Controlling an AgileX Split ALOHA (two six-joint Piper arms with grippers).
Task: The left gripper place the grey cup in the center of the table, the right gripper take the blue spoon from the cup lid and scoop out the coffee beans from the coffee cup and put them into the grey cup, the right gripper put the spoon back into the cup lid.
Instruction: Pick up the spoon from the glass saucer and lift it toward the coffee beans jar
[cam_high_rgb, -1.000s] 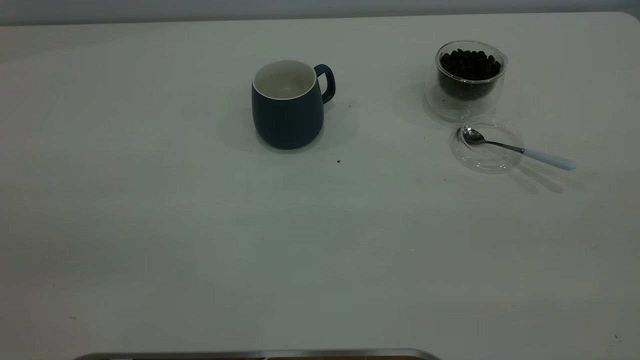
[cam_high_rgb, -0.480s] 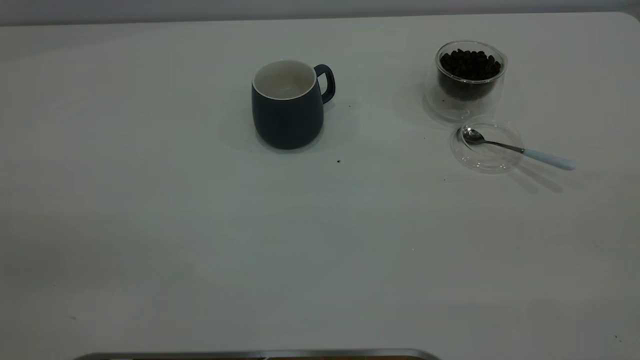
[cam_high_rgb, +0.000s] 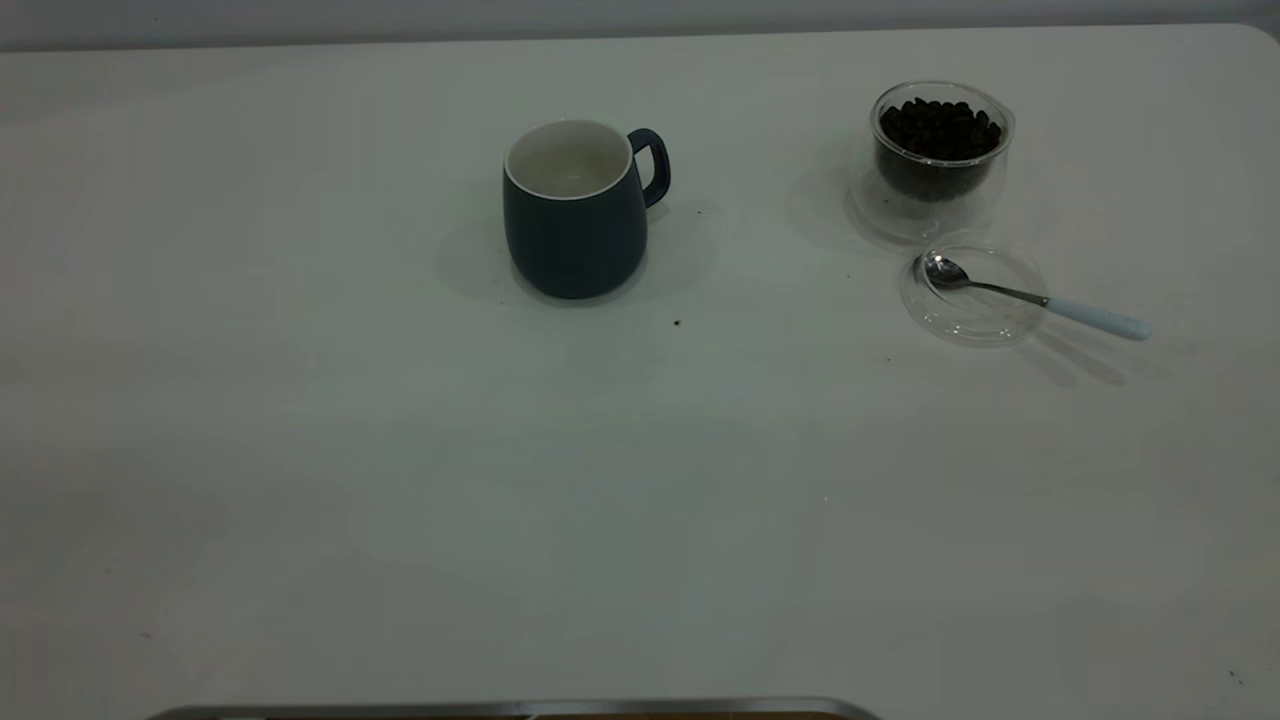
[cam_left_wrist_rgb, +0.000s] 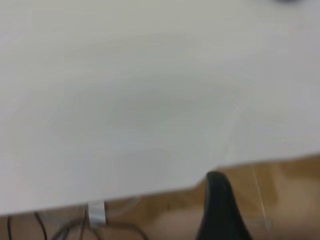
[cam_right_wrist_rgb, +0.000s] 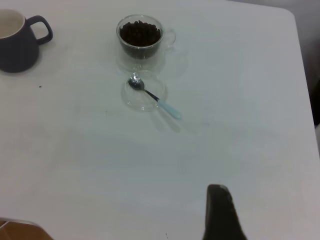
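The grey cup (cam_high_rgb: 575, 208) stands upright on the white counter (cam_high_rgb: 400, 480), toward the far edge and roughly midway between the side edges, its loop handle turned toward the right arm's side. Well apart from it, near the far right corner, sits the coffee cup (cam_high_rgb: 938, 158), heaped with coffee beans (cam_high_rgb: 940, 128). Just in front of the glass lies the clear cup lid (cam_high_rgb: 975, 295), and the blue spoon (cam_high_rgb: 1035, 297) rests across it: the metal bowl sits inside the lid, while the pale handle overhangs the rim and points out toward the right edge, angled slightly to the near side.

Neither arm appears in the exterior view. In the left wrist view the left end effector (cam_left_wrist_rgb: 220, 210) shows only one dark finger beyond the counter's near edge, so whether it is open or closed cannot be told. The right end effector (cam_right_wrist_rgb: 222, 212) likewise shows a single finger, and its state cannot be told either.

The mug appears already near centre, so the spoon pickup is probably next. The right arm is the nearer one, and the overhanging handle is the likely grasp point.
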